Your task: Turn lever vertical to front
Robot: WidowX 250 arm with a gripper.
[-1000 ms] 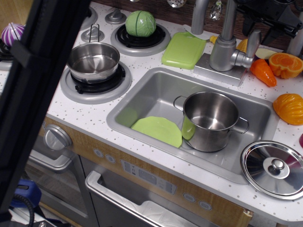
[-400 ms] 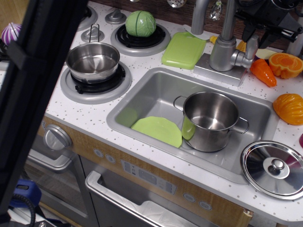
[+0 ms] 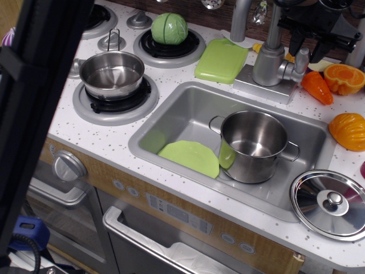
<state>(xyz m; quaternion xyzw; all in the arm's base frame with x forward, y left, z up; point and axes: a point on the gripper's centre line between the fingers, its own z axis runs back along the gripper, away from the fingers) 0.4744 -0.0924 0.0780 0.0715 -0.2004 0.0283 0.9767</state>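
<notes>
Observation.image has the black gripper (image 3: 306,41) up at the far right of the surface (image 3: 108,137), its dark fingers straddling the top of the lever (image 3: 300,59), though whether they actually pinch it I cannot tell. That slim silver lever stands upright directly under the gripper, joined by its stub to the faucet body (image 3: 268,64) just to the gripper's left. Below the gripper sits the sink (image 3: 188,111) with a steel pot (image 3: 254,145); an orange carrot (image 3: 315,87) lies just beneath it on the right.

White speckled counter (image 3: 108,140), pot lid (image 3: 329,204) at its right front, green board (image 3: 221,59), orange toy vegetables (image 3: 348,130).
</notes>
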